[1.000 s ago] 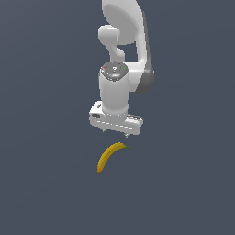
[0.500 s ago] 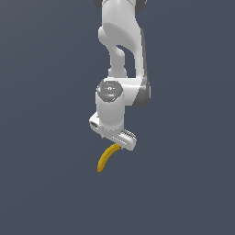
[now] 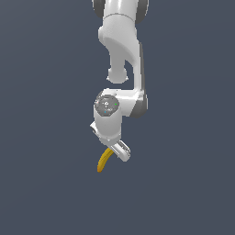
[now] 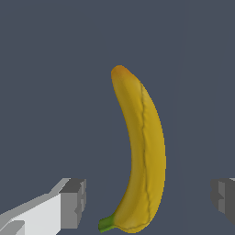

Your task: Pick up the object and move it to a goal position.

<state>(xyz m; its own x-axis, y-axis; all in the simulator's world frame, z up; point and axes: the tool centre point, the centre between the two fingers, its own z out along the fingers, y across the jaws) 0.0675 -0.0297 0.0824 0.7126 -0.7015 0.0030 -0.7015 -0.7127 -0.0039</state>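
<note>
A Panda arm (image 3: 121, 59) lowers its gripper (image 3: 114, 149) over a yellow banana (image 4: 140, 156) lying on the dark table (image 3: 46, 183). The jaws stand released, one finger (image 4: 73, 202) either side of the banana's green stem end, apart from the peel, apparently lined up to close across its narrow width.

Exterior view stands back, seemingly frontal; wrist view looks down close.
</note>
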